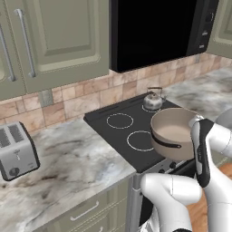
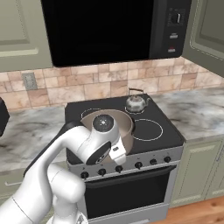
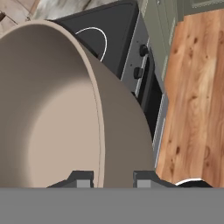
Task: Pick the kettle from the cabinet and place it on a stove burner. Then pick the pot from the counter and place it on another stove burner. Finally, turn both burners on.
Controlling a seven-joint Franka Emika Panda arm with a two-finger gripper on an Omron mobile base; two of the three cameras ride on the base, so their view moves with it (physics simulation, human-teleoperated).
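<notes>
Carrying the pot (image 1: 174, 132) by its wall, the hand (image 3: 113, 178) has one finger inside and one outside, pinching the rim above the cooktop's near side; the kettle (image 1: 153, 100) sits on a back burner. Best to keep the pot level, centre it over a free ring (image 1: 141, 141), then lower gently.

Both base views look down over the cooktop (image 1: 136, 131) from either side; the hand view hugs the pot (image 3: 52, 113).
</notes>
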